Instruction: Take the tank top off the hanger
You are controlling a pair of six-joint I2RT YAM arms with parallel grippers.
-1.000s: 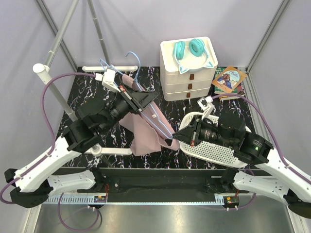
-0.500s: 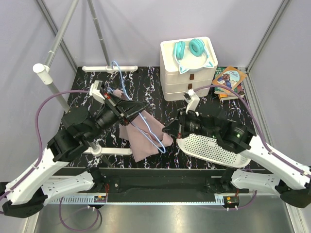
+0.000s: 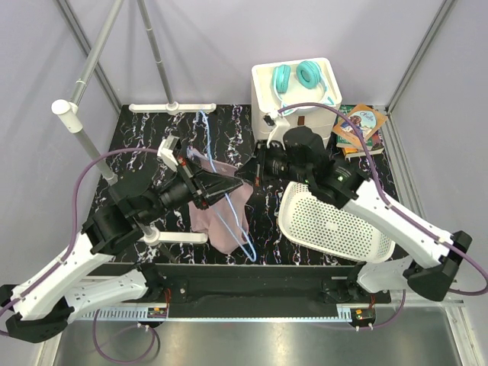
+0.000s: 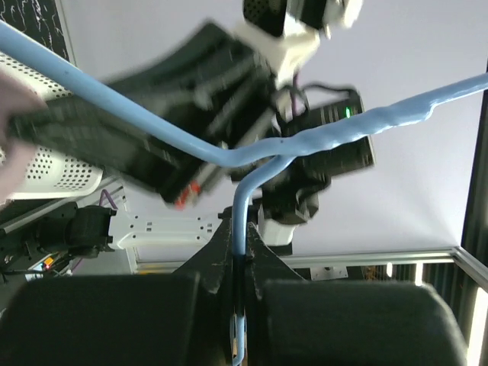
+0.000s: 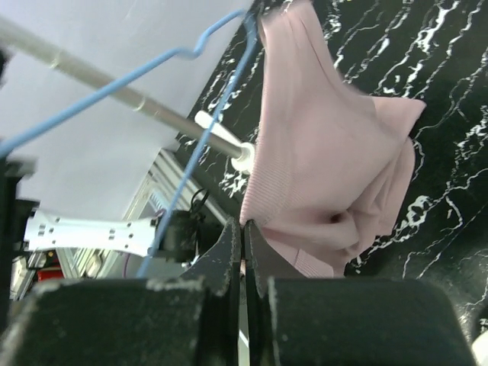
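Observation:
My left gripper (image 3: 231, 185) is shut on the light-blue wire hanger (image 3: 245, 248), which runs from its hook near the back of the table down toward the near edge. In the left wrist view the wire (image 4: 328, 130) is pinched between my fingertips (image 4: 239, 229). The dusty-pink tank top (image 3: 213, 217) hangs crumpled around the hanger, low over the black table. My right gripper (image 3: 245, 169) is shut on the top's ribbed edge; the right wrist view shows the cloth (image 5: 320, 168) clamped at the fingertips (image 5: 244, 227), with the hanger wire (image 5: 200, 141) to the left of the cloth.
A white perforated basket (image 3: 335, 229) lies at the right. A white drawer unit (image 3: 297, 114) with teal headphones (image 3: 297, 76) stands at the back, a book (image 3: 358, 126) beside it. A grey rail pole (image 3: 95, 61) with white feet (image 3: 171, 107) stands at the left.
My right gripper has swung from the near middle to the far centre, pulling the cloth's edge. My left gripper has tipped the hanger so its lower end points toward the near edge.

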